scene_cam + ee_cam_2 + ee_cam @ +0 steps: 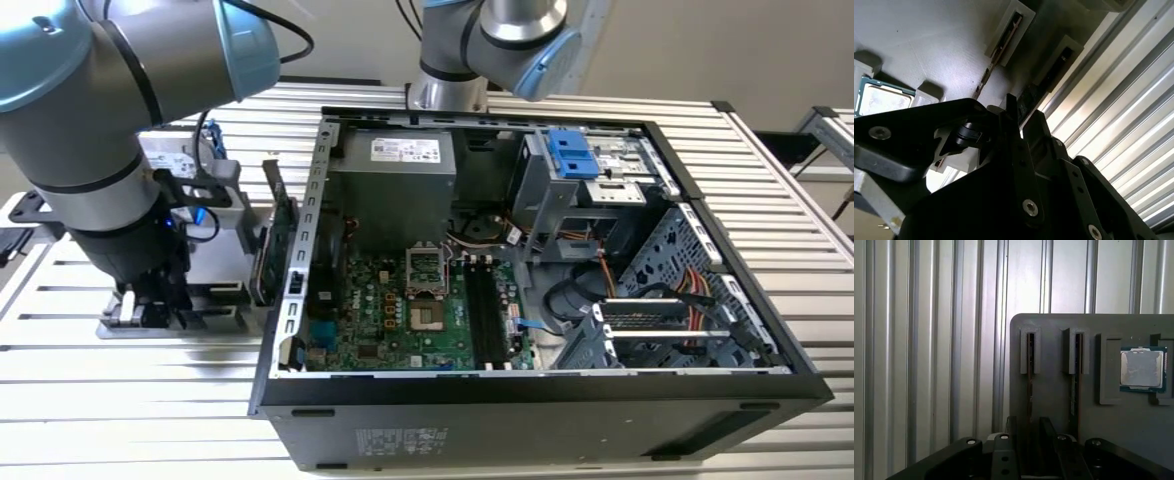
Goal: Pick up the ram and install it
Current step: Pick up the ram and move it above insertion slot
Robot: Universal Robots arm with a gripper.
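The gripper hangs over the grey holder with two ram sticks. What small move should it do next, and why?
Probably close the gripper on the ram farther from the processor. In the first wrist view it is open and straddles that stick, which stands on edge in the grey holder. How deep it reaches I cannot tell.

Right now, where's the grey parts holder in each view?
Exterior view: grey parts holder at the exterior view's left, under the arm.
First wrist view: holder beyond the end effector, carrying the ram and a processor chip.
Second wrist view: holder beyond the end effector.
Shared landmark: the ribbed table beside it in all three.
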